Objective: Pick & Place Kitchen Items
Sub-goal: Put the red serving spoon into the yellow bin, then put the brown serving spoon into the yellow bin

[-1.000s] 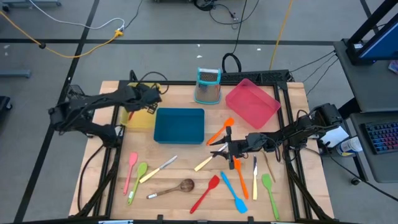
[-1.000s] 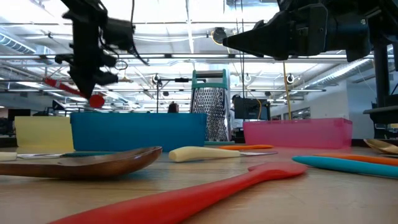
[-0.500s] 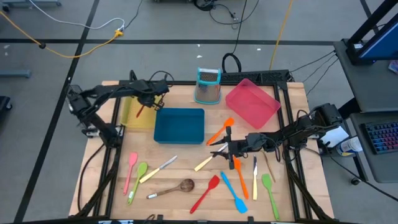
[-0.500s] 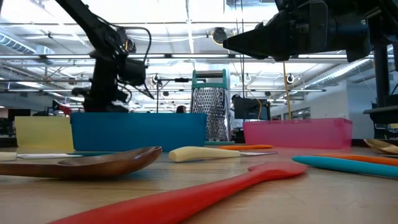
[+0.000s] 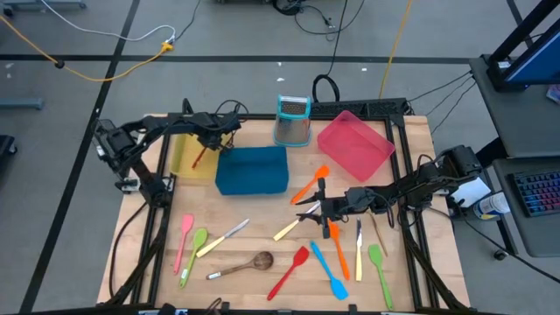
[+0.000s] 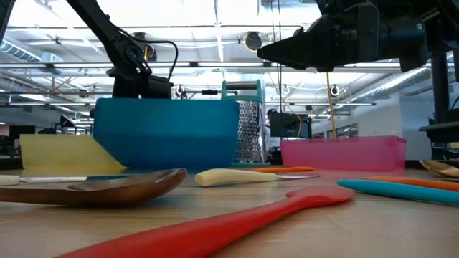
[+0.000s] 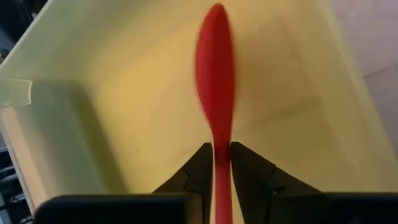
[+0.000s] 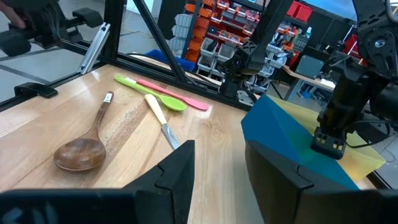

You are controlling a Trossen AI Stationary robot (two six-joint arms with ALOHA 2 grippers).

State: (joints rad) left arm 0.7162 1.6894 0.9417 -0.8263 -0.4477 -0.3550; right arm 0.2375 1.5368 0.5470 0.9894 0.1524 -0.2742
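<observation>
The left gripper (image 5: 210, 142) hangs over the yellow tray (image 5: 182, 163) at the back left of the table, its fingers (image 7: 198, 169) opening around the handle of a red spoon (image 7: 215, 74). In the left wrist view the spoon's bowl points down into the tray, close to the tray floor; whether it touches cannot be told. From above, the spoon (image 5: 199, 157) shows as a short red streak slanting over the tray, just beside the blue tray (image 5: 252, 170). The blue tray sits askew, and in the low view its near side (image 6: 166, 133) looks raised, with one corner overlapping the yellow tray (image 6: 61, 153).

The right gripper (image 5: 308, 208) hovers above the middle of the table, right of centre, its fingers (image 8: 180, 174) spread apart and holding nothing. Just beside it lie an orange spatula (image 5: 310, 183) and a cream-handled knife (image 5: 290, 228).

The other utensils lie on the front half of the table: a pink spatula (image 5: 185, 238), a green spoon (image 5: 195, 250) and a second knife (image 5: 224, 236) at the left, a wooden spoon (image 5: 248, 263) and a red spatula (image 5: 290, 271) in the middle, and a blue spatula (image 5: 327, 270), another orange spatula (image 5: 338, 248) and a green spatula (image 5: 379, 269) at the right. A pink tray (image 5: 354, 144) and a metal grater (image 5: 293, 120) stand at the back.
</observation>
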